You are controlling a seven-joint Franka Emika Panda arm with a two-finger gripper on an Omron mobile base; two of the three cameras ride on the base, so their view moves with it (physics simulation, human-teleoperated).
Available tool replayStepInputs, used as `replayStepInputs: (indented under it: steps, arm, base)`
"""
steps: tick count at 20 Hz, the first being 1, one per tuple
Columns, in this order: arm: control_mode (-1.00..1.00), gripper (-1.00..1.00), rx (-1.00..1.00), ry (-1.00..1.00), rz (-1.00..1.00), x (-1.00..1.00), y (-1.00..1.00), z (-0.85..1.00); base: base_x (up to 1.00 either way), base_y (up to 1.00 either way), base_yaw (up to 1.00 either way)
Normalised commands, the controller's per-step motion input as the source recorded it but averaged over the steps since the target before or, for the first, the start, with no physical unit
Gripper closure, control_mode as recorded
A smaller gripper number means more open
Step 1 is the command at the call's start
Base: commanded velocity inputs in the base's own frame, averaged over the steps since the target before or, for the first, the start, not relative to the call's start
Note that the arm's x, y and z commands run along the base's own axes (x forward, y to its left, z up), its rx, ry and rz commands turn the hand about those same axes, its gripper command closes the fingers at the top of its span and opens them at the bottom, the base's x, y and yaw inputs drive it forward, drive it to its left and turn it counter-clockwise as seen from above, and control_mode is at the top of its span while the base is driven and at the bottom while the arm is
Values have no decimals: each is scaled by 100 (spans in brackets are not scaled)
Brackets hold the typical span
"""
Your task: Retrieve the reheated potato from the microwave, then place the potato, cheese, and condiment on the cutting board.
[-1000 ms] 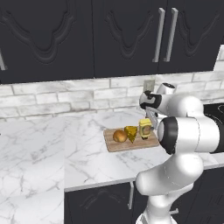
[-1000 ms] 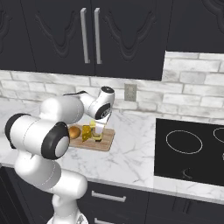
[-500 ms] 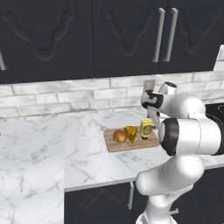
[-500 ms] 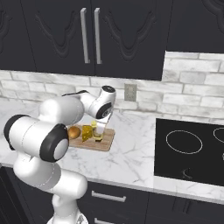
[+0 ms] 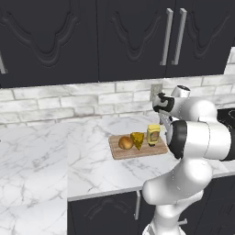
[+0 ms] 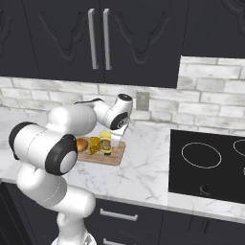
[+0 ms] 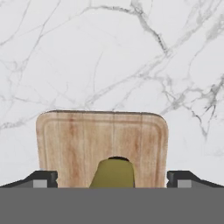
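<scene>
Now my pincer (image 7: 112, 177) hangs above the board (image 5: 137, 149) with its jaws spread wide, gripping nothing. Through my hand camera the two dark fingertips (image 7: 42, 178) stand far apart at 6 o'clock, and the bottle (image 7: 113, 173) rises between them, clear of both. Beyond it lies the board (image 7: 78, 140), and past its far edge at 12 o'clock the marble counter (image 7: 109, 52).

From the left base camera, three things sit in a row on the board: the potato (image 5: 125, 142) at its 9 o'clock end, the cheese (image 5: 137, 140) in the middle, just beside the potato, and the bottle (image 5: 153, 134) upright at the 3 o'clock end. My pincer (image 5: 164, 120) hovers just off the bottle at about 1 o'clock.

From the right base camera, my arm partly hides the board (image 6: 115, 156); the potato (image 6: 83, 144), cheese (image 6: 95, 145) and bottle (image 6: 105, 142) show on it. A black cooktop (image 6: 210, 165) lies well apart at 3 o'clock.
</scene>
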Motion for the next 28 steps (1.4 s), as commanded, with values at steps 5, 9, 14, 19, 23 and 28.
replayStepInputs:
  steps: [5,9,14,19,23,28]
  arm:
    - [-100,-100,0,5,-2,-1,-33,0]
    - [-100,-100,0,0,-2,-40,-28,0]
    - [-100,-100,0,-8,-2,-69,-5,0]
    - [-100,-100,-2,-7,0,-63,0,3]
    - [-100,-100,-4,0,6,-56,0,18]
    - [-100,-100,-13,0,22,-55,2,29]
  base:
    - [0,0,0]
    - [0,0,0]
    - [0,0,0]
    - [0,0,0]
    - [0,0,0]
    - [0,0,0]
